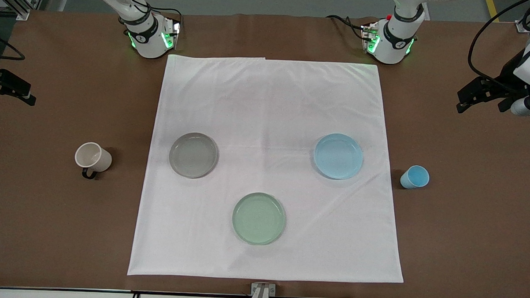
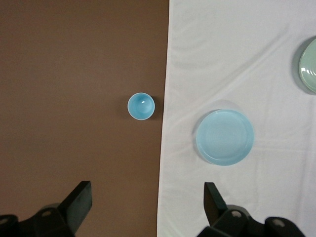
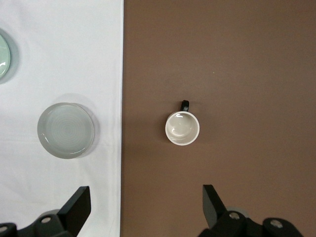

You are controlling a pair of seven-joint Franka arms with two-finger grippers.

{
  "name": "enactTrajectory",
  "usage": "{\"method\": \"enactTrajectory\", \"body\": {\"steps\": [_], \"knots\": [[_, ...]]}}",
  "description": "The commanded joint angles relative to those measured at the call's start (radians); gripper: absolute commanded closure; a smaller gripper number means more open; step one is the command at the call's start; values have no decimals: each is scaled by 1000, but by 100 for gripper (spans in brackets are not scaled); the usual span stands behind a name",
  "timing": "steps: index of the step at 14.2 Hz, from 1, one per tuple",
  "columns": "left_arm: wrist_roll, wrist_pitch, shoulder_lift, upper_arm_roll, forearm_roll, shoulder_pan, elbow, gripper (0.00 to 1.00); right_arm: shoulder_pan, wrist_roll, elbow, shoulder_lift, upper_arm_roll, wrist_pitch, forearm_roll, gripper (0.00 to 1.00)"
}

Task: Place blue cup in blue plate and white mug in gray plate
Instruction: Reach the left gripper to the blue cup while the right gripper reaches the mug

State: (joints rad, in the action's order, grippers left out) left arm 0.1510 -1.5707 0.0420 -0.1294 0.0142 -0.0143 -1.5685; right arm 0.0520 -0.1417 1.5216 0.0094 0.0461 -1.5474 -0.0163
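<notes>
- Front view shows both arms waiting high at the table's ends: the left gripper (image 2: pixel 147 205) hangs over bare tabletop and cloth edge at its own end, the right gripper (image 3: pixel 146 210) likewise at its end. Each has its fingers spread wide, holding nothing.
- Taking the white cloth (image 1: pixel 269 167) as landmark: the blue cup (image 1: pixel 415 176) stands upright just off the cloth's edge toward the left arm's end, and the blue plate (image 1: pixel 338 156) lies on the cloth near that same edge.
- The white mug (image 1: pixel 93 157) stands upright off the cloth toward the right arm's end, its black handle turned toward the front camera; the gray plate (image 1: pixel 193 155) lies on the cloth near that edge.
- A pale green plate (image 1: pixel 259 218) sits on the cloth nearer the front camera, between the other two.
- Risks, as I judge them: the tapered cup could slip or tip under an off-centre pinch; the mug's handle could foul a finger; a plate might slide on the loose, creased cloth on a hard set-down; the green plate could be mistaken for a target.
- Surface is a brown tabletop (image 1: pixel 465 217); pale floor and metal framing show at the edges.
</notes>
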Motion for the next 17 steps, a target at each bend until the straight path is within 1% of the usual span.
{"method": "enactTrajectory", "body": {"steps": [1, 3, 5, 6, 8, 10, 11, 12, 14, 17], "knots": [[-17, 30, 3, -1, 3, -4, 16, 0, 5, 1, -17, 6, -3, 9, 12, 0], [-43, 29, -8, 11, 1, -16, 34, 0, 5, 1, -17, 6, -3, 9, 12, 0], [-64, 31, -72, 25, 3, -27, 88, 0, 8, 1, -17, 7, -3, 6, 12, 0], [-67, 29, -89, 30, 1, -30, 84, 0, 11, 1, -17, 9, -3, 7, 12, 0], [-68, 23, -155, 30, 1, -87, 77, 0, 12, 2, -17, 18, -3, 6, 15, 0], [-68, -17, -204, 34, 25, -99, 47, 0, 12, 2, -17, 26, -2, 4, 21, 0], [-68, -81, -209, 33, 59, -110, -11, 0, 12, 5, -17, 43, -2, 1, 21, 0], [-68, -176, -208, 33, 67, -113, -86, 0, 6, 2, -17, 75, -2, 3, 22, 0], [-64, -322, -214, 30, 67, -125, -212, 0, 9, -1, -14, 101, -3, -9, 54, 0], [-64, -565, -253, 30, 59, -145, -378, 0, 26, -3, -8, 225, -2, -64, 68, 0]]}}
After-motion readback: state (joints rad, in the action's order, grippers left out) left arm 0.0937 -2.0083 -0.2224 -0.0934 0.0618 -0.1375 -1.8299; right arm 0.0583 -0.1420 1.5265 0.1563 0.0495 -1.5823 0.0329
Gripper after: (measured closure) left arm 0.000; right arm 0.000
